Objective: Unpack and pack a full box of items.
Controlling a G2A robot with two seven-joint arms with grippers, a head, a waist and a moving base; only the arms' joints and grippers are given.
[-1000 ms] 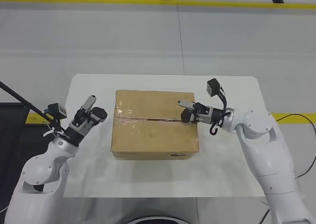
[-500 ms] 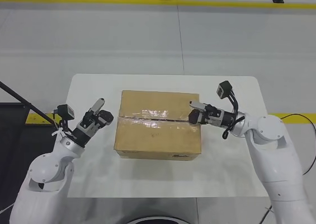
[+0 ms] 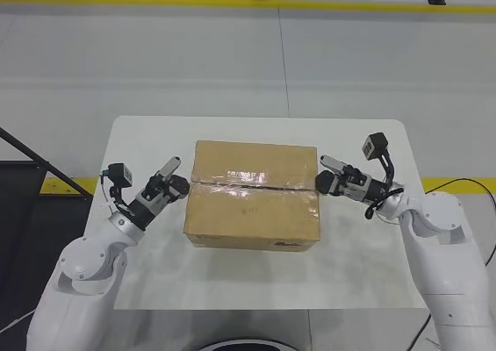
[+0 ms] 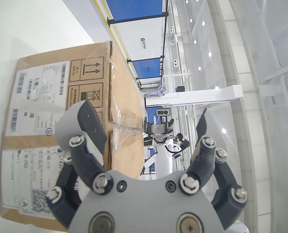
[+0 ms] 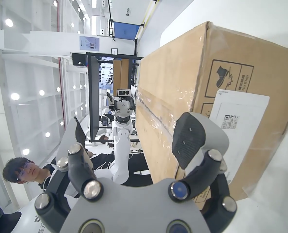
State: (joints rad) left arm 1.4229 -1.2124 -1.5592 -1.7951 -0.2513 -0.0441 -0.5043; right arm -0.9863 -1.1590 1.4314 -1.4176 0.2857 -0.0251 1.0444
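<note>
The taped box (image 3: 252, 195) sits mid-frame, closed. Left of it the left gripper (image 3: 176, 177) gapes wide, empty. Right of it the right gripper (image 3: 324, 172) does likewise.

It is bright all over. Round lights (image 5: 14, 96) shine overhead. The tape (image 3: 248, 181) on the box (image 3: 252, 219) glints. The box casts a soft shadow on the white surface (image 3: 353, 263). In the wrist views, straight lines bend near the edges.

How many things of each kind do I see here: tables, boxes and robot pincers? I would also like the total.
White table: 1
Cardboard box: 1
Pincers: 2 (left pincer, right pincer, both open)
Total: 4
</note>
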